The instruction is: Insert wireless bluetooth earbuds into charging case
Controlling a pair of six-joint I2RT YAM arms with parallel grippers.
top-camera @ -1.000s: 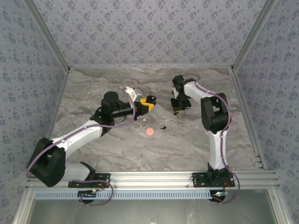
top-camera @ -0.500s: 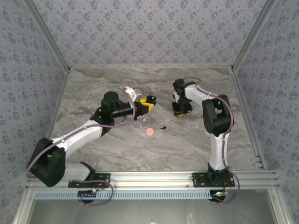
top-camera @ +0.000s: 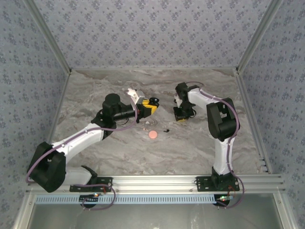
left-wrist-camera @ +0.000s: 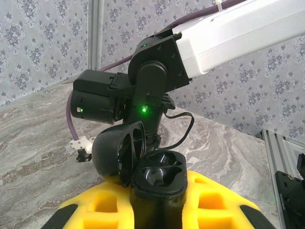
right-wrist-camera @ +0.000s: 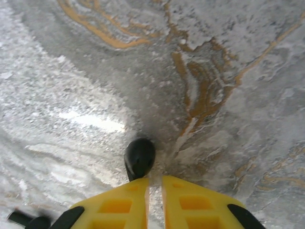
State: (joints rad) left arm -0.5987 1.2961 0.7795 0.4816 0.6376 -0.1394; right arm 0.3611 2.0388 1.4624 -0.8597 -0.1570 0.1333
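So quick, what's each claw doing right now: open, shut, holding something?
The left gripper is closed on the open black charging case.
The right gripper is slightly open and empty, with a small black earbud at its tips.

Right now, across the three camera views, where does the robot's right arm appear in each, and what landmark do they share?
Top external: right arm right of centre, based at the near rail, elbow bent leftward.
Left wrist: its white link crosses the top right, behind the open charging case.
Right wrist: its yellow fingers at the bottom edge, earbud at their tips.
Shared landmark: the marbled table.
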